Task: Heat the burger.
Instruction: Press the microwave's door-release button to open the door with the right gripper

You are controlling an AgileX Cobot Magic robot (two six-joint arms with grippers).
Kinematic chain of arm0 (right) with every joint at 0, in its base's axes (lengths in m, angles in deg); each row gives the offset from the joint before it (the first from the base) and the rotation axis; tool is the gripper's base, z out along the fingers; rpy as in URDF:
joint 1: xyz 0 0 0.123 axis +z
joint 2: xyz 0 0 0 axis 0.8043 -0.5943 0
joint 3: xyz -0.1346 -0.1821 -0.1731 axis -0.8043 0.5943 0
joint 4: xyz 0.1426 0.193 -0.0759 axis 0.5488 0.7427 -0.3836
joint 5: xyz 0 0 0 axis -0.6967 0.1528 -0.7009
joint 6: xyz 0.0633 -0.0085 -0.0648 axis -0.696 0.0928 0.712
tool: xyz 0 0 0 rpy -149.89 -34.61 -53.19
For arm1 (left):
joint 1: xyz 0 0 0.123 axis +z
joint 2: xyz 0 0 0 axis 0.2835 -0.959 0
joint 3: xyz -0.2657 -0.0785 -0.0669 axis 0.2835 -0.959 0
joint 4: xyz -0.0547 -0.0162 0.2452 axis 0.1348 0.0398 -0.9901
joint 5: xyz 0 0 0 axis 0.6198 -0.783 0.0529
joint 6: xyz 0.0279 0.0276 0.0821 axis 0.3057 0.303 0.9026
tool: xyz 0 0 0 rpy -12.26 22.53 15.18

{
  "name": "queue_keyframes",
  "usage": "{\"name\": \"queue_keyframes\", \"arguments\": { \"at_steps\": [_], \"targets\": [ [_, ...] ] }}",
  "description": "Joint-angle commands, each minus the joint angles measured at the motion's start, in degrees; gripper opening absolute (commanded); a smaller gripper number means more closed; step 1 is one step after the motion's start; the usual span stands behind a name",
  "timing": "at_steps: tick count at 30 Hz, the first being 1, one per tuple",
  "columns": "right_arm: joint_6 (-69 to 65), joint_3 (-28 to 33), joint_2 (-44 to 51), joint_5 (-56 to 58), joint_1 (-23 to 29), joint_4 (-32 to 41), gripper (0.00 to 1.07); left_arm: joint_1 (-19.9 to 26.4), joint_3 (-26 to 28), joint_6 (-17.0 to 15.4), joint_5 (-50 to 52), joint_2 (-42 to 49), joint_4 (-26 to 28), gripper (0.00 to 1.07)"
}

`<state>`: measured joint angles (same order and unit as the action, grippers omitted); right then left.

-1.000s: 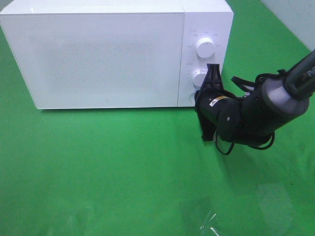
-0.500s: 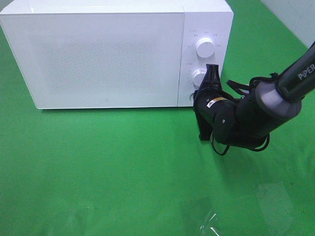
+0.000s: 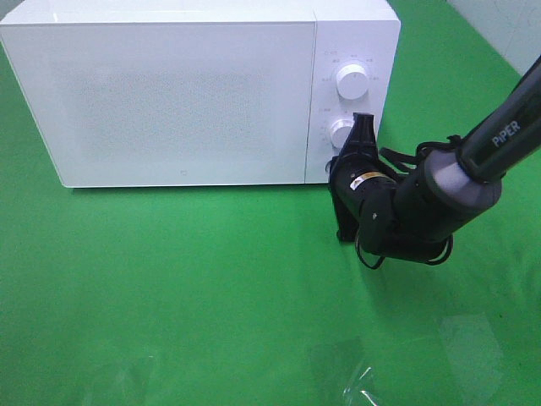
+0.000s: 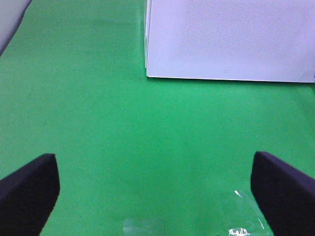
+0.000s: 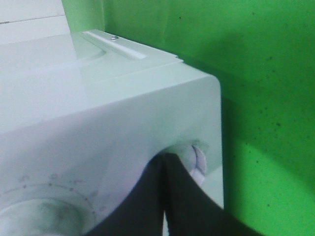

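Note:
The burger is out of view. The white microwave [image 3: 186,93] stands at the back with its door closed. Its panel on the right carries an upper knob [image 3: 352,80] and a lower knob [image 3: 342,133]. My right gripper [image 3: 363,120] is shut and empty, lying against the panel beside the lower knob. In the right wrist view its closed tips [image 5: 164,157] meet right next to a small round button [image 5: 199,158] near the microwave's corner [image 5: 206,98]. My left gripper [image 4: 157,196] is open and empty above the green cloth, facing the microwave door [image 4: 226,34].
Green cloth [image 3: 169,279] covers the table. A crumpled piece of clear film [image 3: 363,385] lies near the front edge, also visible as clear film [image 4: 243,221] close to my left gripper. A pale wall [image 3: 507,25] borders the back right.
The right arm's body has shifted slightly left, closer to the microwave. Its shut tip stays at the control panel. The left gripper has not changed.

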<state>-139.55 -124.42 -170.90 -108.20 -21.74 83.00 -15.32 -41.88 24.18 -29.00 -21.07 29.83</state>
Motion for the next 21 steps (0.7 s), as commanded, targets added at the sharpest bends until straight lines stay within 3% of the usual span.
{"name": "queue_keyframes", "arguments": {
  "at_steps": [1, 21],
  "targets": [
    [0.57, -6.02, -1.09, -12.09, -2.12, 0.29, 0.00, 0.11, -0.11, 0.11, 0.57, 0.29, 0.34, 0.98],
    [3.44, -8.82, -2.52, -8.94, -2.58, 0.63, 0.00, 0.11, -0.11, 0.11, 0.57, 0.29, 0.34, 0.98]
  ]
}}
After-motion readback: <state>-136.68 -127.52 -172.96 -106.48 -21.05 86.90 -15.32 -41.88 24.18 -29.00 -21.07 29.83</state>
